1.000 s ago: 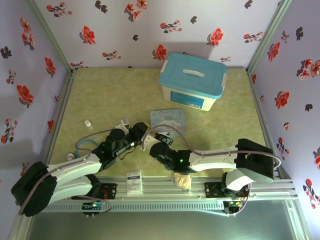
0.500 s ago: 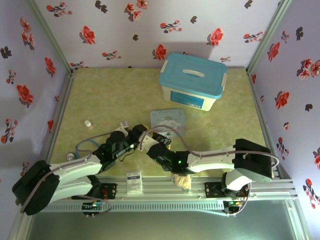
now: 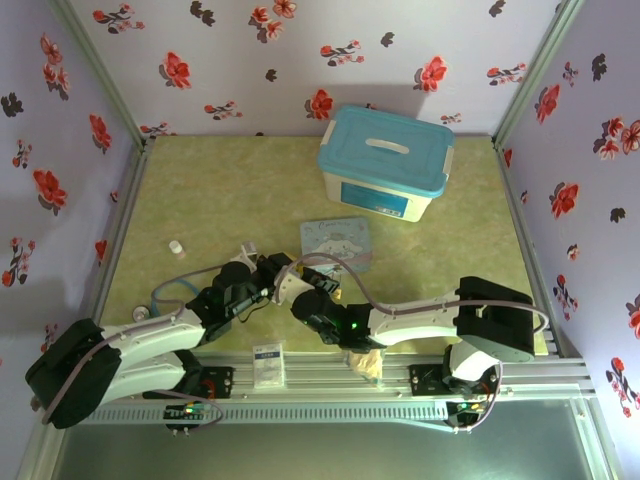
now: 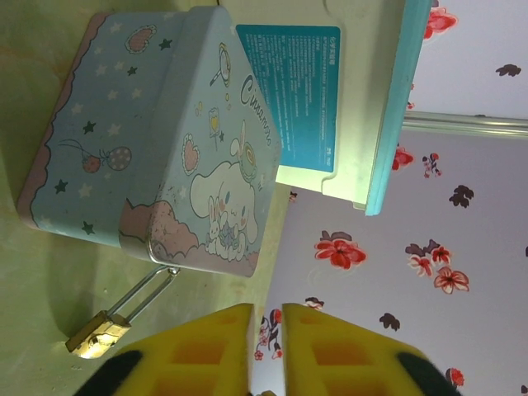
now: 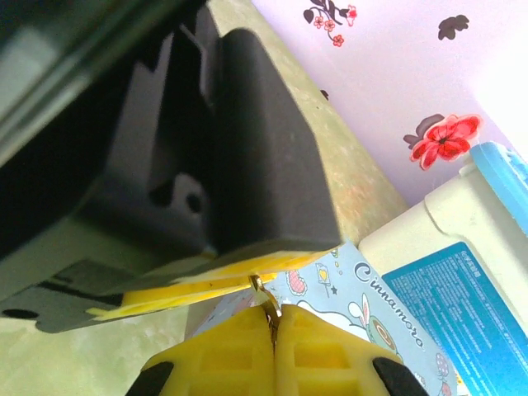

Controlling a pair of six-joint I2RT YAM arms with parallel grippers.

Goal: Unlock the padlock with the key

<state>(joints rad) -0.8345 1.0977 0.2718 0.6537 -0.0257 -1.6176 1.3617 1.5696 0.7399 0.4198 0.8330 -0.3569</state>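
Note:
The key [image 5: 266, 299] is a thin metal sliver pinched between my right gripper's [image 5: 275, 318] yellow fingers. Its free end touches the yellow fingers [image 5: 216, 272] of my left gripper, whose black body looms close above. In the top view the left gripper [image 3: 268, 274] and right gripper [image 3: 296, 286] meet tip to tip just left of the blue cartoon tin [image 3: 337, 240]. The brass padlock [image 4: 97, 336] lies on the table, its silver shackle [image 4: 145, 289] hooked through the tin's [image 4: 157, 140] latch. My left gripper [image 4: 266, 318] shows a narrow gap with the key's end just visible at its bottom.
A white box with a teal lid [image 3: 385, 162] stands behind the tin. A stethoscope [image 3: 160, 300] and a small white bottle [image 3: 176, 247] lie to the left. A tan wrapper [image 3: 365, 362] and a white card [image 3: 268, 365] rest at the near rail.
My right gripper has slid slightly left, still closed on the key. The left gripper edged slightly towards it.

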